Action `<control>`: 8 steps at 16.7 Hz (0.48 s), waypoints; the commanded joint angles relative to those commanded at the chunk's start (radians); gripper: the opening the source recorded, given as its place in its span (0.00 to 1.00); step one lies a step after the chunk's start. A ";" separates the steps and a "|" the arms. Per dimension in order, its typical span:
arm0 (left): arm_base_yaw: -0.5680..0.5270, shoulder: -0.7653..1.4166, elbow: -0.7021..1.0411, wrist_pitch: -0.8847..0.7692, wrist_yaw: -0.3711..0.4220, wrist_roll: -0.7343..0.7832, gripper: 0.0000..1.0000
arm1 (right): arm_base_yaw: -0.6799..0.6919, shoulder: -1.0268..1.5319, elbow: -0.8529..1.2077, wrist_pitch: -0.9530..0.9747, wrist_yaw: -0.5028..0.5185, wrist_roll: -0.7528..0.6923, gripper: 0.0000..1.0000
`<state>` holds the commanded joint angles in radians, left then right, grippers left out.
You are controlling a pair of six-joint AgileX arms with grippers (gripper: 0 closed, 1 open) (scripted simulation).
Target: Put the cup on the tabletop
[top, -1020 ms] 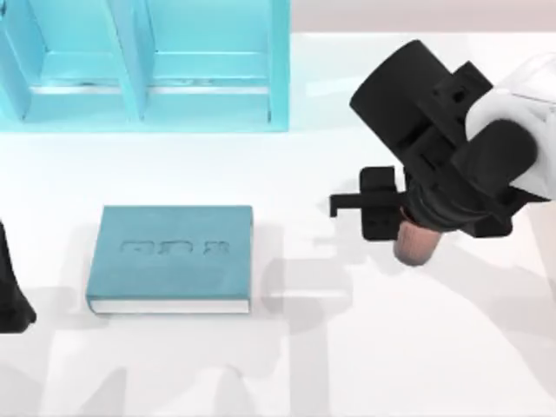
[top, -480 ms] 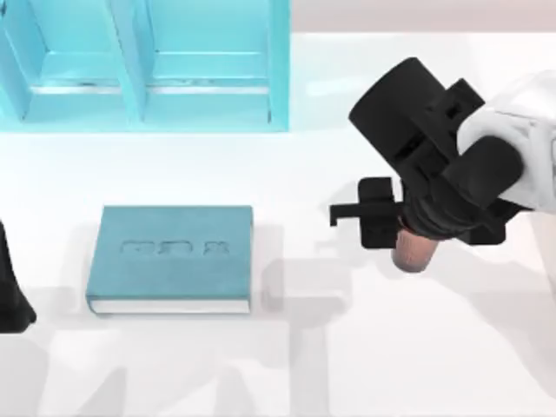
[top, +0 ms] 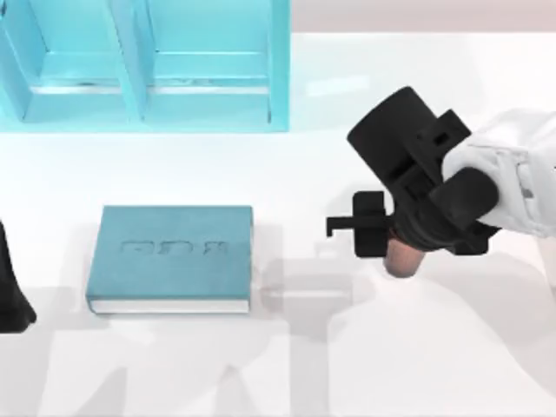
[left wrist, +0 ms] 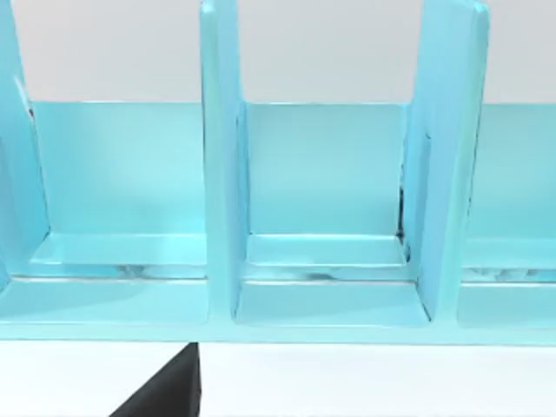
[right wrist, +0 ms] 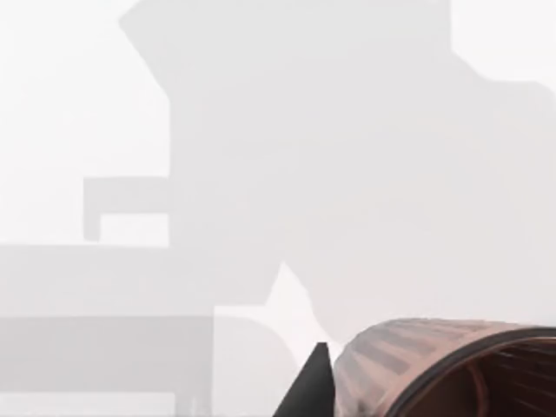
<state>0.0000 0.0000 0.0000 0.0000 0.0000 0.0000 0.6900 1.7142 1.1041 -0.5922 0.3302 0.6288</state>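
White tabletop (top: 287,365), shelf (top: 148,65) at back, book (top: 169,258) left | right gripper (top: 401,248) clamped on cup (top: 401,259), right of book | left arm (top: 12,291) parked at left edge.

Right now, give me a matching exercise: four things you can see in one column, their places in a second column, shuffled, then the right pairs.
Things:
1. cup
2. teal book
3. light-blue shelf unit
4. left arm

Places:
A. flat on the tabletop, left of centre
B. parked at the table's left edge
C. at the back left of the table
D. under the right gripper, right of the book

Pairs: 1-D, 2-A, 3-C, 4-B
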 joint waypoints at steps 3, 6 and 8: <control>0.000 0.000 0.000 0.000 0.000 0.000 1.00 | 0.000 0.000 0.000 0.000 0.000 0.000 0.08; 0.000 0.000 0.000 0.000 0.000 0.000 1.00 | 0.000 0.000 0.000 0.000 0.000 0.000 0.30; 0.000 0.000 0.000 0.000 0.000 0.000 1.00 | 0.000 0.000 0.000 0.000 0.000 0.000 0.45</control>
<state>0.0000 0.0000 0.0000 0.0000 0.0000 0.0000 0.6900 1.7142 1.1041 -0.5922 0.3302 0.6288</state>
